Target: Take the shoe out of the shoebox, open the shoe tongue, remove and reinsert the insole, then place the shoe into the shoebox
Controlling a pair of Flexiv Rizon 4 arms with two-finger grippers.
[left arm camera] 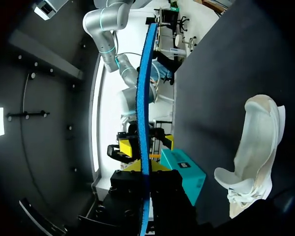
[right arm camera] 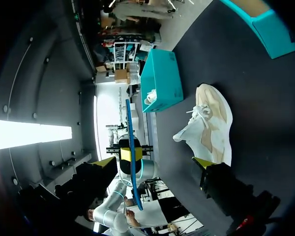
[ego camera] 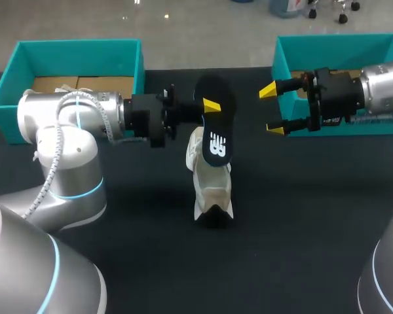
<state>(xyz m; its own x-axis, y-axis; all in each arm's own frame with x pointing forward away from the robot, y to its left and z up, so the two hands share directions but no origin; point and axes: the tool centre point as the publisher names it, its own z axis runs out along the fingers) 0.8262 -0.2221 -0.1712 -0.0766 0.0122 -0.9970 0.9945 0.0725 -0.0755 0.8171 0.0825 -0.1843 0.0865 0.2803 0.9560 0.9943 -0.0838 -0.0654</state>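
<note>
Black table [ego camera: 301,222]: white shoe [ego camera: 210,188], left shoebox [ego camera: 78,44], right shoebox [ego camera: 340,40].

Insole [ego camera: 217,127], black over blue, is held flat, clamped between the left gripper [ego camera: 214,108] fingers; white shoe [ego camera: 209,186] sits on the table beneath them

- shoe [ego camera: 209,186]: off-white, kinda cream
- insole [ego camera: 216,124]: black with a white logo, bright blue along the edge
- left shoebox [ego camera: 78,47] and right shoebox [ego camera: 340,40]: teal, brown cardboard inside
- table [ego camera: 281,229]: black
- right gripper [ego camera: 272,109]: yellow tips

Matt table [ego camera: 301,216], white cloth shoe [ego camera: 213,190], smooth insole [ego camera: 217,147], glossy metal left arm [ego camera: 59,150]
</note>
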